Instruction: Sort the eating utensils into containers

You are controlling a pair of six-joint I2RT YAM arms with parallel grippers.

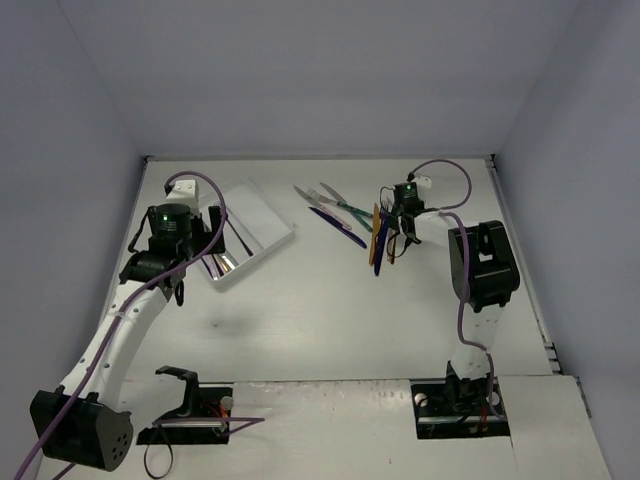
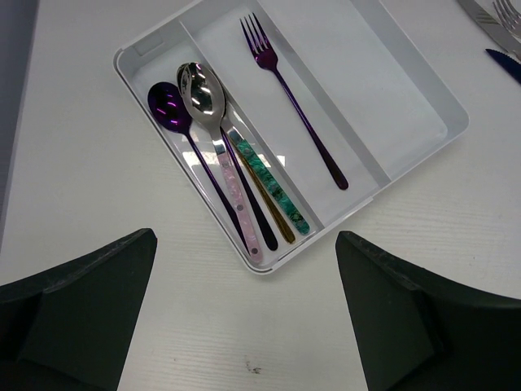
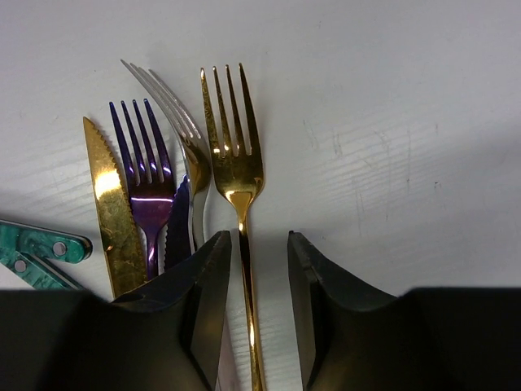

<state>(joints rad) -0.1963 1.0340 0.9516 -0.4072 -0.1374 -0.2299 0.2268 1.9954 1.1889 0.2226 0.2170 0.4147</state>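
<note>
No text, label, brand, number or sign legible on the white tray (image 2: pixel 366 73), the utensils (image 2: pixel 297 106) or the table (image 2: pixel 81 163)

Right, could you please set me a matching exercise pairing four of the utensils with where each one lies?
Things:
1. gold fork
2. purple spoon
3. long purple fork
4. gold knife

Places:
A. alone in the white tray's middle compartment
B. on the table, between the right gripper's fingers
C. in the tray's outer compartment, beside a silver spoon
D. on the table, beside a dark purple fork

Pairs: 1-B; 2-C; 3-A; 4-D.
</note>
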